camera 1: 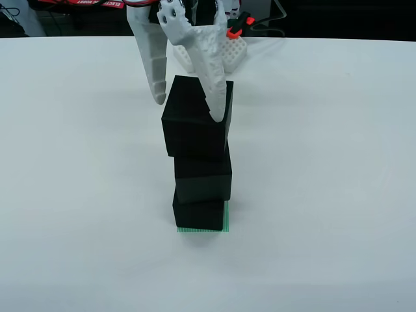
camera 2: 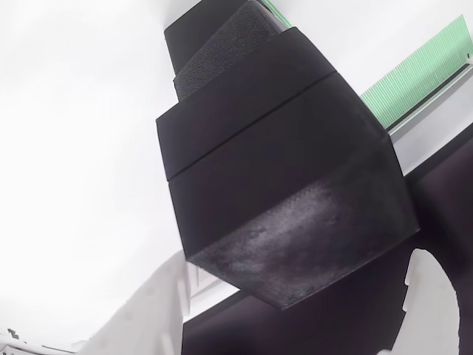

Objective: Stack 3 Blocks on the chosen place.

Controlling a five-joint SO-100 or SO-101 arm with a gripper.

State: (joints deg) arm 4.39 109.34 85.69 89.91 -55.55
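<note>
Straddling the top of the stack, the white claw [camera 1: 190, 110] hangs with its two fingers spread apart in the front view: one fingertip [camera 1: 159, 97] sits just off the top block's left upper corner, with a sliver of desk showing between them, and the other [camera 1: 218, 112] overlaps that block's upper right part, though contact there cannot be judged. The top block [camera 1: 195, 127] rests on the middle block [camera 1: 203, 177], which rests on the bottom block [camera 1: 198, 213], all three matte black cubes, each turned a little from the one beneath so the column looks slightly staggered. The bottom block stands on the chosen place [camera 1: 227, 218], whose green stripes peek out along its front and right edges. In the view that rides on the claw, the stack [camera 2: 288, 185] looms close, a green striped strip [camera 2: 414, 81] lies beyond it, and white finger parts [camera 2: 140, 318] frame the lower corners. The white desk [camera 1: 325, 162] carries it all; a white perforated piece with an orange part [camera 1: 239, 39] sits behind
</note>
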